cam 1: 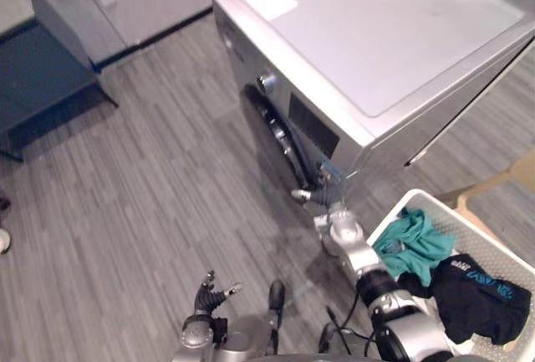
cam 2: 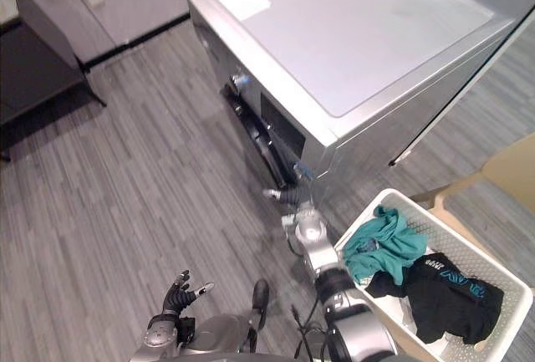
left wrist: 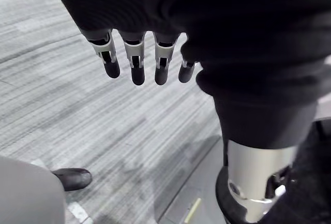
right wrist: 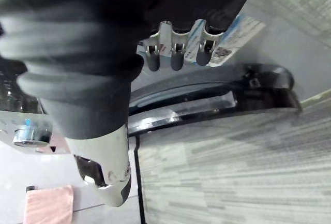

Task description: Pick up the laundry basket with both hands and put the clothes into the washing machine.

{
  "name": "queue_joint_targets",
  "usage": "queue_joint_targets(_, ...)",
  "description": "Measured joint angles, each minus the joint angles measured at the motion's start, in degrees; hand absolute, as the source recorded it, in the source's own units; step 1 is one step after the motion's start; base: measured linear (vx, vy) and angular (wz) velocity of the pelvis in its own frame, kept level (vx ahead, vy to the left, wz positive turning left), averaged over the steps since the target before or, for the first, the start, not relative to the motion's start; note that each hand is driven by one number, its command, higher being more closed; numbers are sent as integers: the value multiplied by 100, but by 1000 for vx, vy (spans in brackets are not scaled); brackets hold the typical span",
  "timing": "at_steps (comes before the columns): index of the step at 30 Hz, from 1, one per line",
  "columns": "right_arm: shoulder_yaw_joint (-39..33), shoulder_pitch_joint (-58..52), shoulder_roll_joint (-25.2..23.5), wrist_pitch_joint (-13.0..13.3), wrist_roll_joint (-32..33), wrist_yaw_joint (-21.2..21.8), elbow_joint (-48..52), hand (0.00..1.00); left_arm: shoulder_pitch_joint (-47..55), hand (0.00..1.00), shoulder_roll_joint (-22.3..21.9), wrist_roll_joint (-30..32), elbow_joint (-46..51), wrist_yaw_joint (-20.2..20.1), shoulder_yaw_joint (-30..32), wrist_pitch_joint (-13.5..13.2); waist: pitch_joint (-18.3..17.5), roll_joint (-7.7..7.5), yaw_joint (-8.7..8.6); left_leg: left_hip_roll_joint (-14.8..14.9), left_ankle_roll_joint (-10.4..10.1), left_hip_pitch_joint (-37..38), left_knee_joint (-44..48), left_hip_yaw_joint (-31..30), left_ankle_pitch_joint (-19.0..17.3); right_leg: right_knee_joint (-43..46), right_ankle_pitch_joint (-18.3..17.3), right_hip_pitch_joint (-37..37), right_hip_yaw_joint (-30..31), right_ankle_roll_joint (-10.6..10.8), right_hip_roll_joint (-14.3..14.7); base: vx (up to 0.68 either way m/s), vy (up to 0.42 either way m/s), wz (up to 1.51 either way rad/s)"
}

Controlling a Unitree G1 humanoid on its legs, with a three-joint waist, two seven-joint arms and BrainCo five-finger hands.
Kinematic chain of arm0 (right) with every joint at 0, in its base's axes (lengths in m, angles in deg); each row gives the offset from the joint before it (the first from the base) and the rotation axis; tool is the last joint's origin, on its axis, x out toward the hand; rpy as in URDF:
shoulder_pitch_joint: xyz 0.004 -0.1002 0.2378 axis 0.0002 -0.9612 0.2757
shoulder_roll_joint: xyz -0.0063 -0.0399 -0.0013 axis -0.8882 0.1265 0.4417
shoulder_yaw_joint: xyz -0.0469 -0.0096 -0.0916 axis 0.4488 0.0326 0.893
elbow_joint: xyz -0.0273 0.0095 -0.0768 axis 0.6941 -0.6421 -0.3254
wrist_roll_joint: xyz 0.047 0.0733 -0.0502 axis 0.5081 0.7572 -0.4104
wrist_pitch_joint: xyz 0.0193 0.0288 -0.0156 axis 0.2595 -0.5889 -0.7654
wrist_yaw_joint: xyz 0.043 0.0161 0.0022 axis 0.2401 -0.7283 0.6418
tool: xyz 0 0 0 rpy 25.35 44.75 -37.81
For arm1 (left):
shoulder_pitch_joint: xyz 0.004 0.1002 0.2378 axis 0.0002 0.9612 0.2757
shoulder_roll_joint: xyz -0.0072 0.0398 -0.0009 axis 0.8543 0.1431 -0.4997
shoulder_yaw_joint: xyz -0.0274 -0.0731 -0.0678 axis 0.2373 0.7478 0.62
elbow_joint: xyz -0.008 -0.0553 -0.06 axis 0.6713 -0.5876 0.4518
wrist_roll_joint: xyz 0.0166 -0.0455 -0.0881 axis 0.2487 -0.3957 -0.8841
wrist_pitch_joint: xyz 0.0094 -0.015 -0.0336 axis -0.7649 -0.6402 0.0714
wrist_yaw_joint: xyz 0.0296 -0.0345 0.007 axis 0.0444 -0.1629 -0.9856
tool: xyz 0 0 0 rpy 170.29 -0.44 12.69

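Two crumpled pieces, a teal garment (cam 1: pixel 414 245) and a black garment (cam 1: pixel 481 295) with pale print too small to read, lie in the white perforated plastic laundry basket (cam 1: pixel 393 216) beside the smooth silver washing machine (cam 1: pixel 376 36). The right hand (cam 1: pixel 311 197) is straight-fingered and empty at the glossy dark door (right wrist: pixel 217 87). The left hand (cam 1: pixel 209 291) hangs relaxed and empty over the grey plank floor (cam 1: pixel 150 195).

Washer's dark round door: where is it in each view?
Left eye view: dark round door, centre, on the silver washing machine's front.
Right eye view: same door, just left of centre.
Right wrist view: dark curved band past the right hand.
Left wrist view: left hand over grey plank floor.
Shared landmark: that floor.
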Motion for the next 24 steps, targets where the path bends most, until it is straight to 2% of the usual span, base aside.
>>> queue_joint_targets(4,-105,821,520,-10,36,-53,-532,0,-179,0,4,-39,157,74,-4,-37,396,168,214,-5,-2,-445,286,-110,0,189,0,-326,-119,-8,1,-69,8,22)
queue_joint_targets(8,-105,1679,916,-28,404,-70,-1178,0,-194,0,133,-191,342,155,-4,-70,563,250,332,-8,-120,-948,323,-301,155,372,-37,-801,-257,-71,-1,-86,-4,26)
queue_joint_targets(10,-103,1914,1051,-25,546,-72,-1342,0,-194,0,163,-294,383,217,-5,-128,596,279,409,-16,-101,-1078,275,-396,251,435,-58,-941,-305,-98,5,-77,-20,24)
queue_joint_targets(14,29,2439,1383,-28,932,-70,-1445,0,-269,0,177,-379,556,240,-133,-242,712,442,590,-27,-157,-1332,131,-736,420,644,-109,-1239,-549,-132,7,-70,-39,32)
queue_joint_targets(16,322,2609,1385,-24,1065,-83,-1429,0,-331,0,204,-445,531,245,-247,-249,749,449,647,-38,-209,-1379,24,-897,508,731,-173,-1317,-640,-153,8,-34,-73,36)
queue_joint_targets(18,440,2591,1320,-27,1142,-280,-1423,0,-364,0,203,-499,534,247,-289,-270,751,440,701,-69,-215,-1377,26,-1039,544,807,-220,-1311,-699,-128,13,3,-91,28)
queue_joint_targets(21,926,2670,1176,-71,1158,-271,-1319,0,-458,0,264,-498,539,258,-415,-281,751,442,750,-86,-243,-1475,143,-1284,577,821,-294,-1278,-894,-185,57,-16,-103,34)
queue_joint_targets(23,1060,2860,981,-104,1181,-237,-1320,0,-611,0,310,-499,555,257,-548,-278,750,445,861,-67,-312,-1556,171,-1499,621,825,-345,-1270,-1099,-251,115,-31,-148,55)
queue_joint_targets(24,1119,3145,824,-105,1182,-120,-1319,0,-719,0,353,-503,637,258,-674,-277,752,449,982,-54,-377,-1605,165,-1658,655,856,-414,-1269,-1265,-303,136,-32,-186,73)
